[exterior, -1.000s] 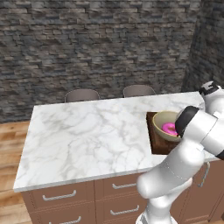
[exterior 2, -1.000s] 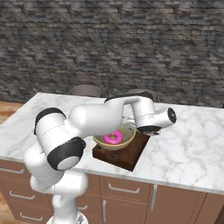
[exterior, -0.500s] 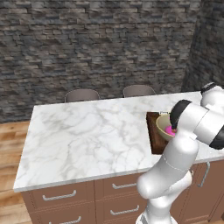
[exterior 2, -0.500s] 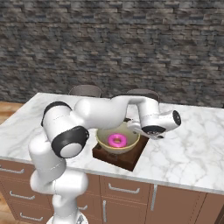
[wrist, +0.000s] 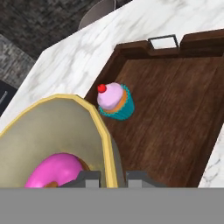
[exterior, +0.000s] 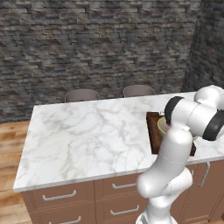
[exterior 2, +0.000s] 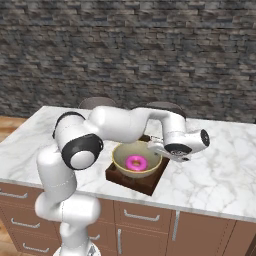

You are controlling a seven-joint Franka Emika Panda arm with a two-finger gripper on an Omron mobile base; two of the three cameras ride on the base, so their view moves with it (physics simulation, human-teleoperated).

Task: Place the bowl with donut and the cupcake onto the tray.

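The tan bowl [wrist: 43, 135] sits on the dark wooden tray [wrist: 175, 109] with the pink donut [wrist: 54, 168] inside it. My gripper [wrist: 113, 177] is shut on the bowl's rim, one finger inside the wall and one outside. Just beyond the rim, the teal-wrapped cupcake [wrist: 114, 101] stands upright on the tray floor, close to the bowl and near the tray's side wall. From the right base view, the bowl [exterior 2: 122, 155] and donut [exterior 2: 135, 163] rest on the tray [exterior 2: 142, 184], and my gripper [exterior 2: 156, 146] holds the bowl's far right rim. The arm hides most of the bowl [exterior: 161, 124] in the left base view.
The tray [exterior: 152, 131] lies near the front right part of a marble island counter [exterior: 87, 135]. Two chair backs [exterior: 82, 94] stand behind the counter, with a stone wall beyond. A metal handle [wrist: 162, 40] sits on the tray's end wall.
My hand and the bowl have sunk slightly onto the tray. The elbow has swung upward and toward the counter front. The base has not moved.
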